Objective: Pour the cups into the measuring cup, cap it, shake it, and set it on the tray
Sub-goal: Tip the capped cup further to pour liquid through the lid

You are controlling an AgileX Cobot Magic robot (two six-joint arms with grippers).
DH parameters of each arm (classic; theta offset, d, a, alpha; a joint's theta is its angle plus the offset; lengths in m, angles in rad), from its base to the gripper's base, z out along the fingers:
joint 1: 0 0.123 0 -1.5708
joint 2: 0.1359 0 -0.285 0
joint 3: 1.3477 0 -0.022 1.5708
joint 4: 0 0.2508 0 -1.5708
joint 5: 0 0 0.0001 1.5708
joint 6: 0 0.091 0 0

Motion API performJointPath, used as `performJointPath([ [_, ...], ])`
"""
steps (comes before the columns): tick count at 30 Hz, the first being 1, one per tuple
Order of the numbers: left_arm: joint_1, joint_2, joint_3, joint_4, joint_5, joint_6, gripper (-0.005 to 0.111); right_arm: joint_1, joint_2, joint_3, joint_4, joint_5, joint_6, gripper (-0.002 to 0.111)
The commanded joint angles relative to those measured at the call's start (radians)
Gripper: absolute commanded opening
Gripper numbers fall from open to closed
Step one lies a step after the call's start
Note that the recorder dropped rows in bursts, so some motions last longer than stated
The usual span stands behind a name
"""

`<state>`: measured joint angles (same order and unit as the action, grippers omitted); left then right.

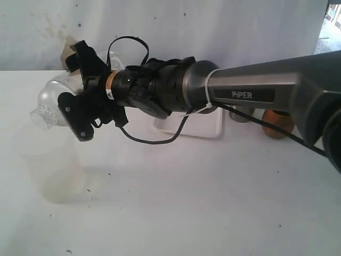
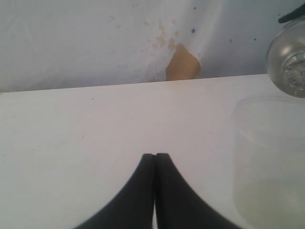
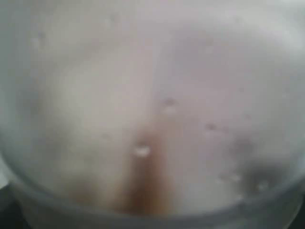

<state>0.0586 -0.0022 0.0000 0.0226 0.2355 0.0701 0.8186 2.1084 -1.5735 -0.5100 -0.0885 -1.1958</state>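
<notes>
My right gripper (image 1: 72,90) reaches across to the far left, gripping the clear measuring cup (image 1: 53,98) and holding it on its side above the table. The domed clear cap (image 1: 43,111) is on the cup's end, its neck pointing down and left. The cap's dome (image 2: 288,62) also shows in the left wrist view. Blurred wet clear plastic (image 3: 152,119) fills the right wrist view and hides the fingers. The white tray (image 1: 205,127) lies behind the arm. The brown wooden cup (image 1: 278,124) and part of the steel tumbler (image 1: 242,114) stand further right. My left gripper (image 2: 155,155) is shut and empty.
A wide frosted translucent cup (image 1: 45,160) stands on the white table below the held cylinder, and the same frosted cup (image 2: 269,157) is close to my left gripper. A wall (image 2: 95,43) with a tan patch runs along the table's back edge.
</notes>
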Motion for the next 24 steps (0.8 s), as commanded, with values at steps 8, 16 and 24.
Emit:
performJointPath([
  [8, -0.002, 0.002, 0.0, -0.008, -0.004, -0.002, 0.0, 0.002, -0.014, -0.013, -0.006, -0.093, -0.156, 0.0],
  [16, -0.002, 0.002, 0.0, -0.008, -0.004, -0.002, 0.0, 0.012, -0.014, -0.013, 0.004, -0.11, -0.218, 0.0],
  [24, -0.002, 0.002, 0.0, -0.008, -0.004, -0.002, 0.0, 0.012, -0.014, -0.026, 0.017, -0.107, -0.239, 0.0],
])
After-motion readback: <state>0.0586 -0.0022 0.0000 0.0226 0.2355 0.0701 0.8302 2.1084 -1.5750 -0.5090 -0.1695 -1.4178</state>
